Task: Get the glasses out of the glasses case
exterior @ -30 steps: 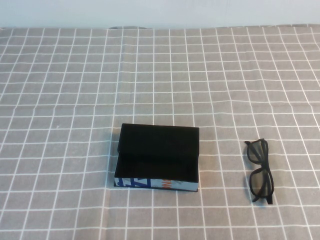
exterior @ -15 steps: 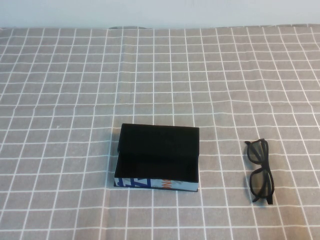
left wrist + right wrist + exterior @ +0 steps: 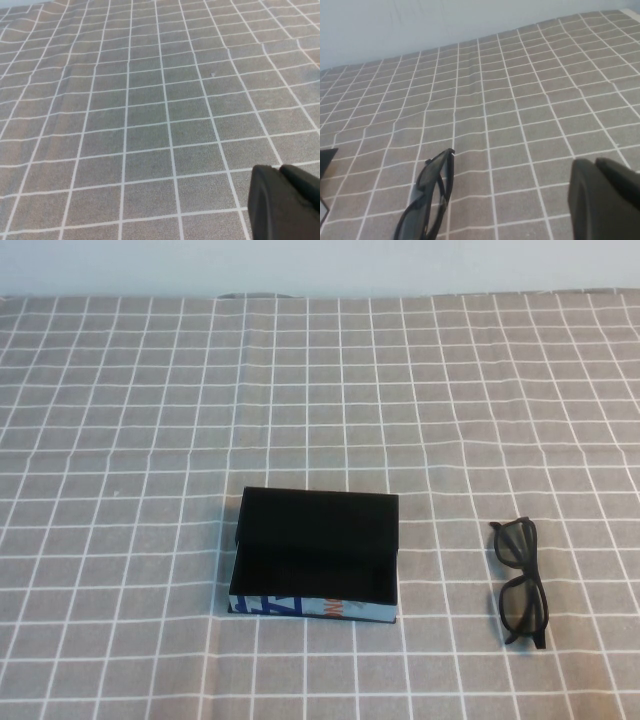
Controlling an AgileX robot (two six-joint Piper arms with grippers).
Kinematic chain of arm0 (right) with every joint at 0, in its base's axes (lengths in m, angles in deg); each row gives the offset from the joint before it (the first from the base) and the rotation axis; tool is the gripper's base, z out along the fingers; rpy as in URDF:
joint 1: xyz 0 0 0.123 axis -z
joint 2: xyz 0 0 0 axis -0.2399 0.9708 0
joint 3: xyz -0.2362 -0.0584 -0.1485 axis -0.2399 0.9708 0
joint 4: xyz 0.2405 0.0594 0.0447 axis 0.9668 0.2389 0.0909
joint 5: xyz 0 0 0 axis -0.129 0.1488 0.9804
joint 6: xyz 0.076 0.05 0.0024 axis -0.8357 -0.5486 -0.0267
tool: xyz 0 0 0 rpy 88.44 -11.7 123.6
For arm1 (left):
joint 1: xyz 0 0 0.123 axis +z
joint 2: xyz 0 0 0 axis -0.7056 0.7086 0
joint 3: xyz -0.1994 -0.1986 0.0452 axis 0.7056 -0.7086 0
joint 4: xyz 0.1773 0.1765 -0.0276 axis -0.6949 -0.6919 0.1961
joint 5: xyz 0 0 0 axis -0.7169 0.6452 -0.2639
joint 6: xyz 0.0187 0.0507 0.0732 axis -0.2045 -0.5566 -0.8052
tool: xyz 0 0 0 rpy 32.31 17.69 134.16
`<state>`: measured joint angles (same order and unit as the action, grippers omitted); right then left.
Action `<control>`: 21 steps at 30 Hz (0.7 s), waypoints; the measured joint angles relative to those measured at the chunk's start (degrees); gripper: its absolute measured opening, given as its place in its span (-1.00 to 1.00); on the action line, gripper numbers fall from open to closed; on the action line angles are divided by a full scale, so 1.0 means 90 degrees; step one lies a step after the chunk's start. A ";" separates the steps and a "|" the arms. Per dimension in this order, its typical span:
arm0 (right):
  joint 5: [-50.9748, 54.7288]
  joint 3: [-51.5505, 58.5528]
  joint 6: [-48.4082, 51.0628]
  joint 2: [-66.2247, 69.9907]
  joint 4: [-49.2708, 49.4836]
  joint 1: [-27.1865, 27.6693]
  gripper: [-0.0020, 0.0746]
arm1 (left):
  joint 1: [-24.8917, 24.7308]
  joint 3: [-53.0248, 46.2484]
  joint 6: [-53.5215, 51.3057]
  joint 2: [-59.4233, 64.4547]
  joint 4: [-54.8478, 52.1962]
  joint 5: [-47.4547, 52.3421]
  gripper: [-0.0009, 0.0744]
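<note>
The glasses case (image 3: 310,608) stands open at the table's middle front, its lid up at the back and its black inside empty. The black glasses (image 3: 518,576) lie folded on the cloth to the case's right, apart from it. They also show in the right wrist view (image 3: 427,197), with a black corner of the case (image 3: 326,157) at the frame's edge. My left gripper (image 3: 280,170) is shut and empty over bare cloth. My right gripper (image 3: 595,162) is shut and empty, beside the glasses and clear of them. Neither gripper shows in the high view.
A grey cloth with a white grid (image 3: 320,390) covers the whole table. A pale wall (image 3: 320,265) runs along the far edge.
</note>
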<state>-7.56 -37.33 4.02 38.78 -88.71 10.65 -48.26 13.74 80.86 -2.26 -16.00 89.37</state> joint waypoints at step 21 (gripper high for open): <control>0.0631 0.0000 0.3307 0.0000 0.2288 0.0183 -0.99 | 0.0000 0.0000 0.0000 0.0000 0.0000 0.0000 -0.99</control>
<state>-1.88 -37.33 33.78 38.78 -68.11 12.30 -48.26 13.74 80.86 -2.26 -16.00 89.37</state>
